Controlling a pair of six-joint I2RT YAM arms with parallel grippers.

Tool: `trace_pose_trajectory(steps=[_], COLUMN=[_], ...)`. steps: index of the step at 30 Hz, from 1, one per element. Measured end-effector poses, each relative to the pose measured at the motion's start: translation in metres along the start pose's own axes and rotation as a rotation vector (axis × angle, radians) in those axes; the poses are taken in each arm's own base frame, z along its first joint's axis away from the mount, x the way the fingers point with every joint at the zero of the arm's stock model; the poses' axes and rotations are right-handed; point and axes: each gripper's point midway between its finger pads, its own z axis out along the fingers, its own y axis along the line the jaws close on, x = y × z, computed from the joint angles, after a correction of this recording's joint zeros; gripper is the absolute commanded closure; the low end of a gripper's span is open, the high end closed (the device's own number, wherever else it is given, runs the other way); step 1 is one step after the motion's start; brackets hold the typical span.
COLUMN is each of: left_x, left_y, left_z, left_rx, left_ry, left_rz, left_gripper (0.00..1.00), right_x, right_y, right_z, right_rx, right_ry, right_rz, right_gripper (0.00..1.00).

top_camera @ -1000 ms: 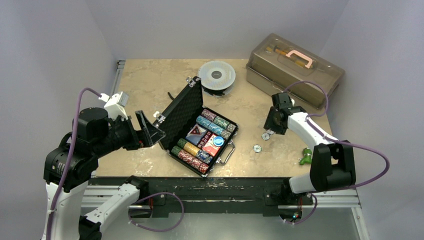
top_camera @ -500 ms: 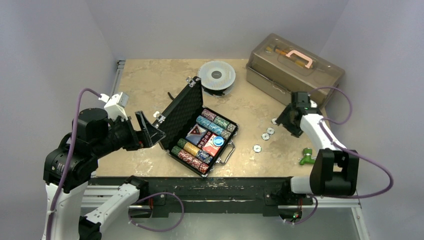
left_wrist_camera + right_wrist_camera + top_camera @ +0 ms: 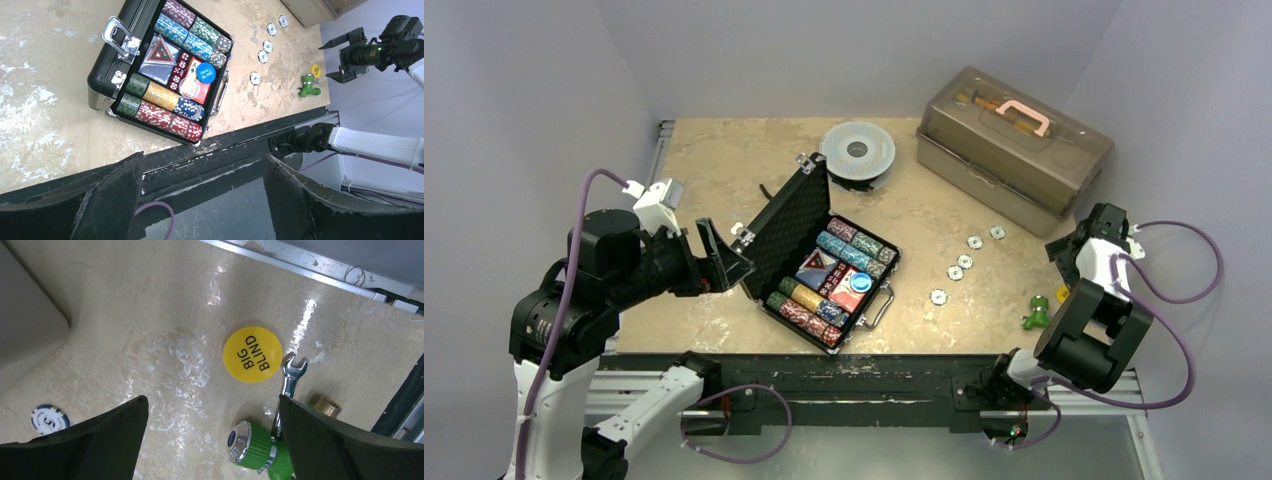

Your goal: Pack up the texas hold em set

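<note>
The texas hold em set's black case (image 3: 786,218) lies open mid-table, its lid up. Rows of chips, card decks and a blue disc (image 3: 861,282) fill the case (image 3: 102,82). Several loose chips (image 3: 955,272) lie on the table to its right, and they also show in the left wrist view (image 3: 263,55). A yellow BIG BLIND disc (image 3: 252,354) lies near the right edge. My right gripper (image 3: 212,405) hovers open just above that yellow disc (image 3: 1062,294), holding nothing. My left gripper (image 3: 724,255) hangs open left of the lid, over the table.
A green valve (image 3: 252,445) with a small wrench (image 3: 290,377) lies beside the yellow disc. The brown toolbox (image 3: 1014,135) with a pink handle stands at the back right. A grey spool (image 3: 856,152) sits behind the case. The table's right edge is close to my right gripper (image 3: 1069,250).
My right gripper has swung from the loose chips to the right edge and opened wide. More loose chips now show where it was. The left arm has barely moved.
</note>
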Motion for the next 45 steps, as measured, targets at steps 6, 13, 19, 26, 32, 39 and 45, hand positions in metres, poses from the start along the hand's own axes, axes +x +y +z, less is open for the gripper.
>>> trace_pose_trajectory(steps=[6, 13, 19, 26, 32, 39, 45], left_x=[-0.003, -0.001, 0.001, 0.000, -0.001, -0.001, -0.001], left_y=[0.000, 0.005, 0.009, 0.009, 0.009, 0.009, 0.009], left_z=[-0.002, -0.003, -0.004, -0.003, 0.000, 0.001, 0.001], left_rx=[-0.010, -0.038, -0.056, -0.060, -0.065, -0.066, -0.066], left_ry=[-0.005, 0.000, 0.006, 0.009, 0.018, 0.020, 0.020], left_rz=[0.007, 0.003, 0.001, 0.001, -0.001, -0.001, -0.001], left_gripper=[0.16, 0.16, 0.16, 0.16, 0.16, 0.16, 0.16], right_x=[-0.011, -0.004, -0.002, -0.008, -0.014, -0.014, -0.005], right_y=[-0.001, -0.028, -0.040, -0.034, -0.026, -0.019, -0.014], right_z=[0.010, 0.031, 0.041, 0.053, 0.059, 0.059, 0.053], right_rx=[0.005, 0.075, 0.098, 0.087, 0.062, 0.026, -0.026], right_ry=[-0.074, -0.109, -0.130, -0.134, -0.128, -0.108, -0.079], right_rz=[0.018, 0.072, 0.103, 0.082, 0.035, 0.005, 0.006], right_gripper=[0.01, 0.06, 0.10, 0.10, 0.19, 0.25, 0.28])
